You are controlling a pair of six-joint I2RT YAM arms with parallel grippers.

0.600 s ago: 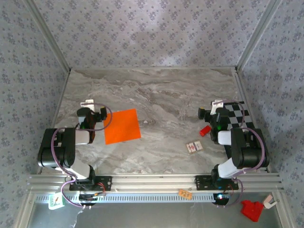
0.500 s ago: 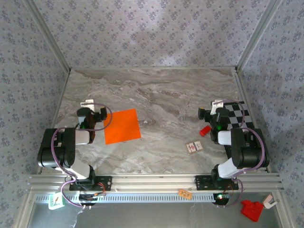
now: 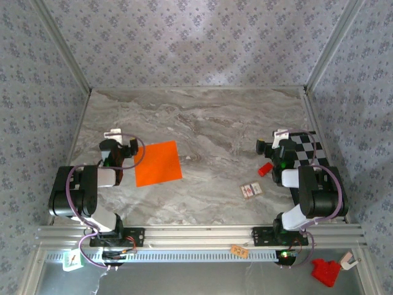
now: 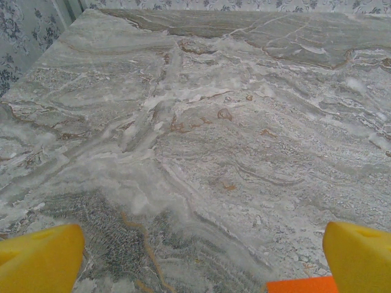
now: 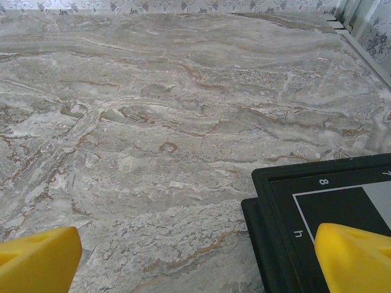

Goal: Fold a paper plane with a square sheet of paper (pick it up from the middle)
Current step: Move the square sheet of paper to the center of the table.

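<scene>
Orange paper (image 3: 158,163) lies flat on the desk (image 3: 221,123) just right of the left tool (image 4: 198,247), which stands wide apart and empty like the right tool (image 5: 195,250), so I think pick-up comes first: slide over its middle, drop down, pinch gently.

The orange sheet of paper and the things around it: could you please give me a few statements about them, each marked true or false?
1. The square sheet of paper lies flat and unfolded on the table. True.
2. The left jaws are shut on the sheet. False: they stand open and hold nothing, and the sheet lies beside them.
3. The small red block rests on the sheet. False: it lies on the bare table across from the sheet, near the right arm.
4. The checkered board sits by the table's right edge. True.
</scene>
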